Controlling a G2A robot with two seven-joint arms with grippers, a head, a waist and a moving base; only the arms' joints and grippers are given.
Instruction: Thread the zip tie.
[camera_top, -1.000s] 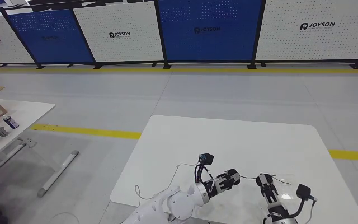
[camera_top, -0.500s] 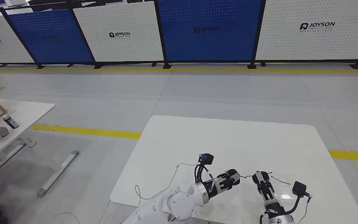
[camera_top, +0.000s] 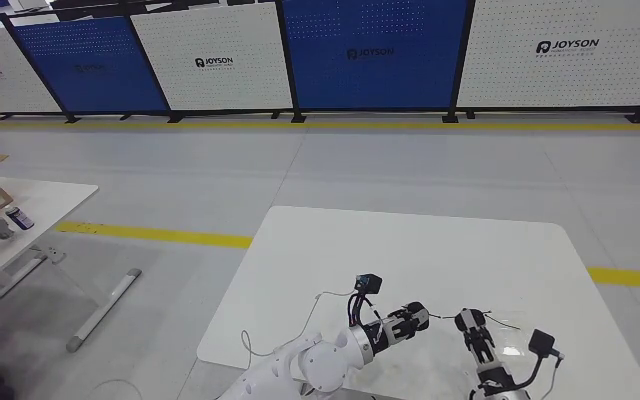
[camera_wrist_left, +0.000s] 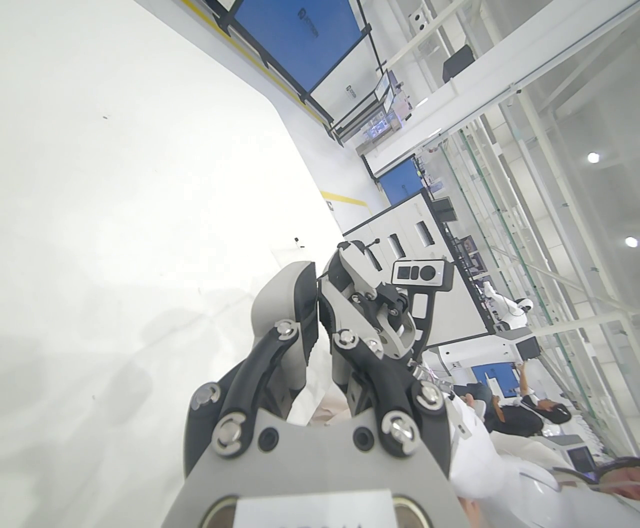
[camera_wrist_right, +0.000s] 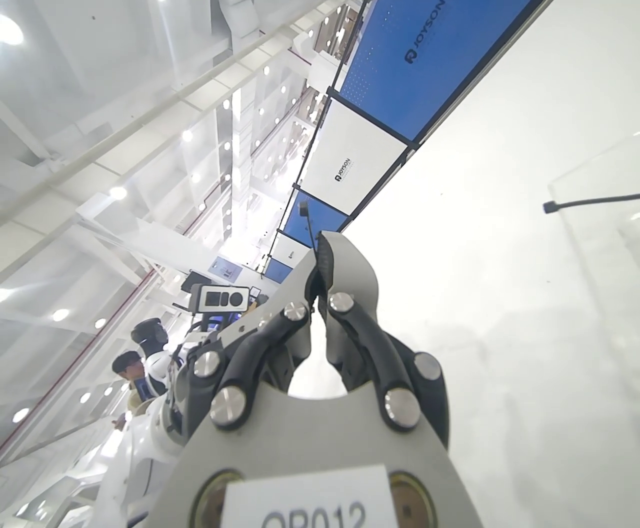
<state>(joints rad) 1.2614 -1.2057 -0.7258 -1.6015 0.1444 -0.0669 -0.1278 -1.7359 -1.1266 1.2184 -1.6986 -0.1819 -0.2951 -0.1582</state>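
White table (camera_top: 400, 250) lies under two pincers. Right pincer (camera_wrist_right: 320, 255), with a lettered white sticker (camera_wrist_right: 310, 500), pinches one thin black plastic zip tie (camera_wrist_right: 308, 225); a second black zip tie (camera_wrist_right: 585, 202) lies nearby. Left pincer (camera_wrist_left: 316, 285) is squeezed closed.

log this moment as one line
left gripper: shut | right gripper: shut on zip tie | spare tie: lying loose
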